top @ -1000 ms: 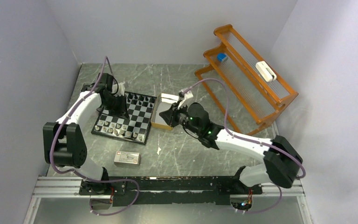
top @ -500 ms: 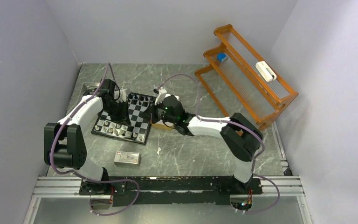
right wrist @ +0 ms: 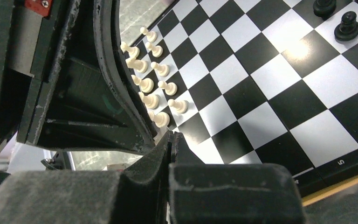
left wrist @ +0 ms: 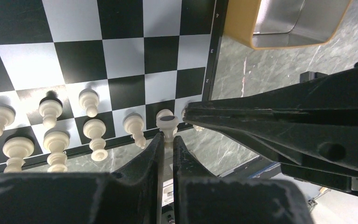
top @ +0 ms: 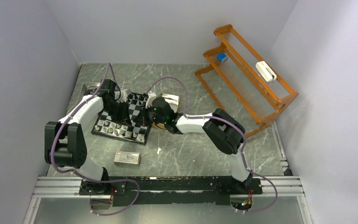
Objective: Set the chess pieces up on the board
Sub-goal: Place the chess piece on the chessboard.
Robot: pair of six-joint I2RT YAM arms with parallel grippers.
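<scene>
My right hand [right wrist: 171, 137] has swung from the tan box [left wrist: 242, 28] to the board's [left wrist: 121, 56] right edge and clenched; whether it carries anything I cannot tell. My left hand [left wrist: 168, 140] pinches a pale piece [left wrist: 167, 122] above the board, so the two crowd each other.

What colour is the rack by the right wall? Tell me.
Orange; the rack shows best in the top external view.

Left claw [left wrist: 168, 136] pinching, right claw [right wrist: 171, 135] shut
</scene>
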